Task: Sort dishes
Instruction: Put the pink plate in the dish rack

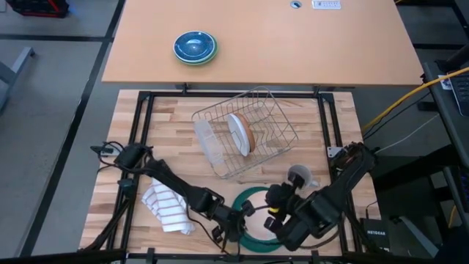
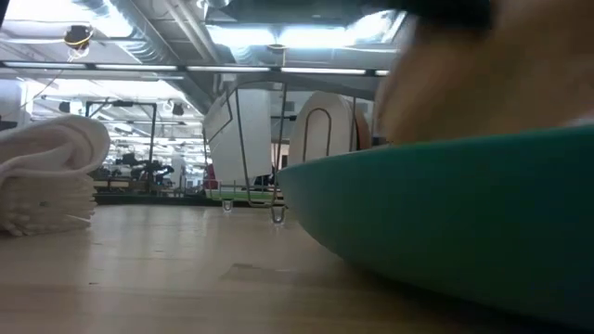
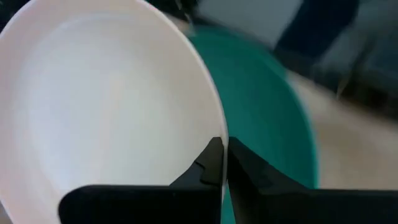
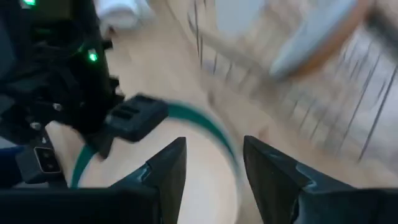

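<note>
A white plate (image 3: 106, 106) lies over the larger dark green plate (image 1: 251, 193) near the table's front edge; the green plate also shows in the left wrist view (image 3: 267, 106) and fills the low view (image 2: 464, 213). My left gripper (image 1: 236, 224) is shut on the white plate at the green plate's left side. My right gripper (image 1: 278, 220) is open high above the plates' right side, its fingers apart over the green rim (image 4: 205, 121). Another white plate and a tan plate (image 1: 245, 134) stand on edge in the wire rack (image 1: 278, 117). My left gripper pinches the white plate's rim (image 3: 208, 121) between its two fingers (image 3: 214, 162), one on the plate's upper face and one under it. The fingers come from the table's left, low over the table. The green plate lies right behind the held rim.
A striped white towel (image 1: 168, 209) lies left of the plates. A small grey mug (image 1: 299, 176) stands just behind my right gripper. Blue bowls stacked on green (image 1: 194, 48) sit on the far table. The rack also holds a pale container (image 1: 207, 139).
</note>
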Controlling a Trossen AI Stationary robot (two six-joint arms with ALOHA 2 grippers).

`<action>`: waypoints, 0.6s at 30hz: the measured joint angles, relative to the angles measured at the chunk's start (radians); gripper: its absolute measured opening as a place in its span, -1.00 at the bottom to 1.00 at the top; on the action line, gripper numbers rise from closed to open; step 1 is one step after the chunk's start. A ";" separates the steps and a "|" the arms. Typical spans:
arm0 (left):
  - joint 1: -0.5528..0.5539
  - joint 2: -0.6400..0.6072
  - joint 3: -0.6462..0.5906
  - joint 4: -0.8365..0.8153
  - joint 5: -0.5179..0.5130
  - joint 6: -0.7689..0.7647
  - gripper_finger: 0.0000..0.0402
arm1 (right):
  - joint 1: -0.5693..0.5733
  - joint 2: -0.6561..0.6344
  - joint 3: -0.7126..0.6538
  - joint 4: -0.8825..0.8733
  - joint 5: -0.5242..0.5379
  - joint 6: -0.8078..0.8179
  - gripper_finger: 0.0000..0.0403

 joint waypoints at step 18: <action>0.148 -0.168 0.002 0.461 -0.038 -0.333 -1.00 | 0.000 -0.362 0.210 0.045 0.430 -0.921 -0.18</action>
